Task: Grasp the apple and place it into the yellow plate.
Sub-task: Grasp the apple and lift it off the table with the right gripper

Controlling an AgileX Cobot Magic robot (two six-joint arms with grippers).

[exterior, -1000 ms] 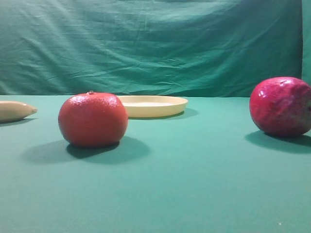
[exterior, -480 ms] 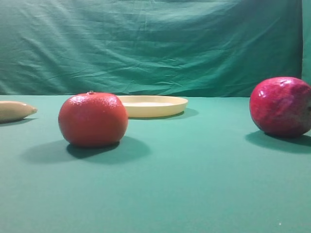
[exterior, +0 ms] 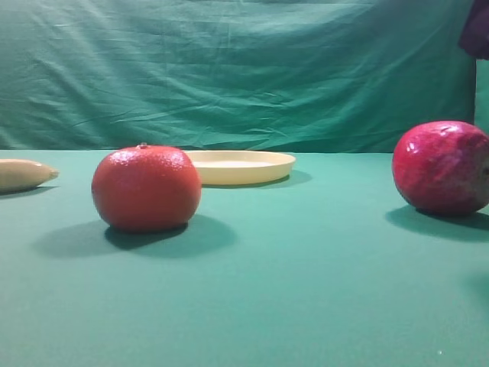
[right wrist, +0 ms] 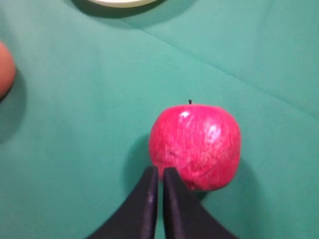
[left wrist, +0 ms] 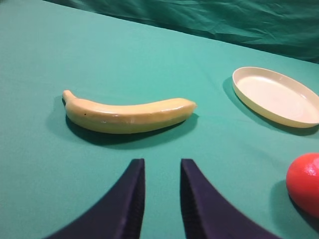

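Note:
The apple (exterior: pixel 443 168), glossy magenta-red, rests on the green cloth at the right edge of the exterior view. In the right wrist view the apple (right wrist: pixel 195 147) lies just ahead of and slightly right of my right gripper (right wrist: pixel 160 170), whose dark fingers stand almost together with nothing between them. The yellow plate (exterior: pixel 241 167) sits further back near the middle, and only its rim (right wrist: pixel 124 2) shows at the top of the right wrist view. My left gripper (left wrist: pixel 163 162) hovers in front of a banana with a small empty gap between its fingers.
An orange-red fruit (exterior: pixel 145 187) stands front left of the plate. A pale banana (left wrist: pixel 129 115) lies at the far left. A dark part of the right arm (exterior: pixel 477 30) shows at the top right. A green curtain closes the back.
A dark part of the right arm has come into the top right corner of the exterior view, with a faint shadow at the right edge. The fruits and plate have not moved.

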